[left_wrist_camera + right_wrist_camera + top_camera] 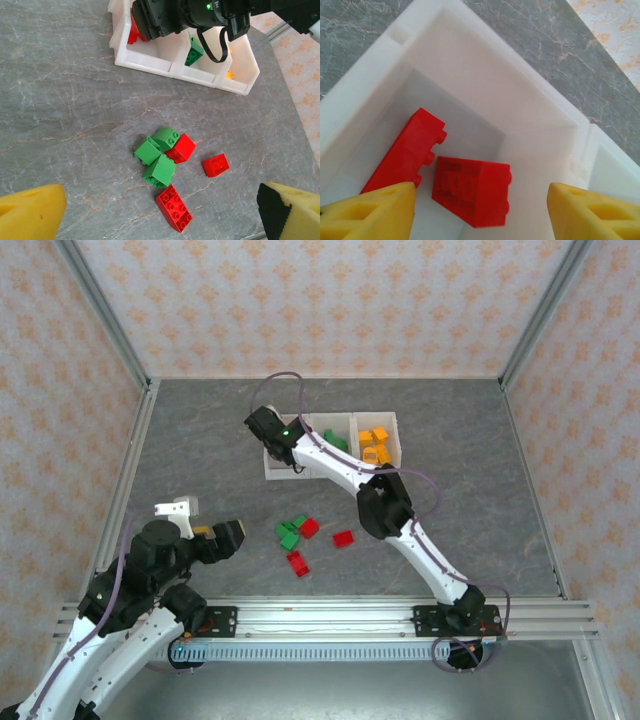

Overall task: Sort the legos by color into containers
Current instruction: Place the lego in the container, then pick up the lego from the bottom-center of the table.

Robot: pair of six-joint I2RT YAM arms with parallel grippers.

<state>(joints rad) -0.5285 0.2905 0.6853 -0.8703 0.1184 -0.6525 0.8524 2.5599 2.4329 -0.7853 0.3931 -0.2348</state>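
The containers (398, 445) stand at the back middle of the table, a row of three white bins. My right gripper (270, 430) hangs open over the left bin. Below it in the right wrist view, between the fingers of that gripper (480, 200), lie a long red brick (405, 150) and a square red brick (472, 190), both free of the pads. Green bricks (335, 440) sit in the middle bin and orange ones (373, 445) in the right bin. On the table lie green legos (159, 155) and red legos (173, 207). My left gripper (160, 212) is open to the left of them, holding nothing.
A lone red brick (215, 165) lies a little to the right of the cluster. Metal frame rails run along the near edge (330, 615) and up both sides. The right arm's elbow (385, 505) hovers just behind the loose bricks.
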